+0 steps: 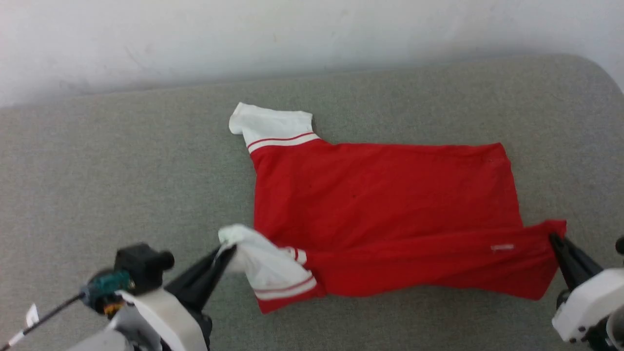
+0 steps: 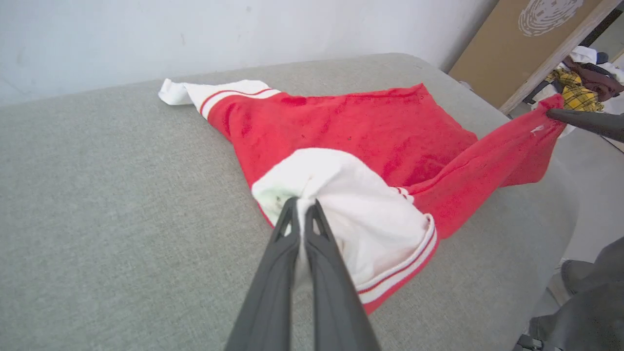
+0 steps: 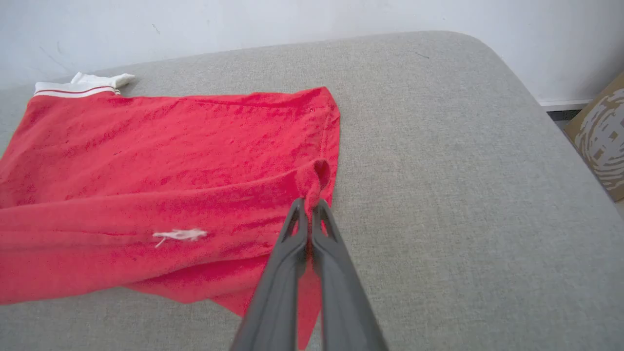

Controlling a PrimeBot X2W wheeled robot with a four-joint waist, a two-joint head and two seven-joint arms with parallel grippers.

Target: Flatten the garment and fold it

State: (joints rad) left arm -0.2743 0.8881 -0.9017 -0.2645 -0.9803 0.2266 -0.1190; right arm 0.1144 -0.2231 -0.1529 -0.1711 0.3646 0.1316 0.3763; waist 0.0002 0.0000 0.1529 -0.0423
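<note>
**Both grippers pinching the near edge of the red T-shirt**

Through the head view I am looking down at the red T-shirt [image 1: 385,195], which is lying spread across the middle of the grey fabric-covered tabletop [image 1: 97,170], a plain red side facing up. At the lower left of the frame the left gripper [image 1: 229,251] is pressing its two dark fingers together on the near white sleeve [image 1: 265,268], holding the bunched cloth up off the tabletop. At the right edge the right gripper [image 1: 553,238] is pinching the near red hem corner, fingers closed on a small fold of fabric. Between the two grips the shirt's lower edge is hanging raised and lapping slightly over the body, with a small white label [image 1: 502,247] showing on it. The far white sleeve [image 1: 273,124], trimmed with a red stripe, is lying flat at the shirt's upper left, near the white wall [image 1: 292,39]. In the left wrist view a brown board [image 2: 531,44] and a heap of clothes [image 2: 587,80] are sitting at the upper right, beyond the tabletop.
</note>
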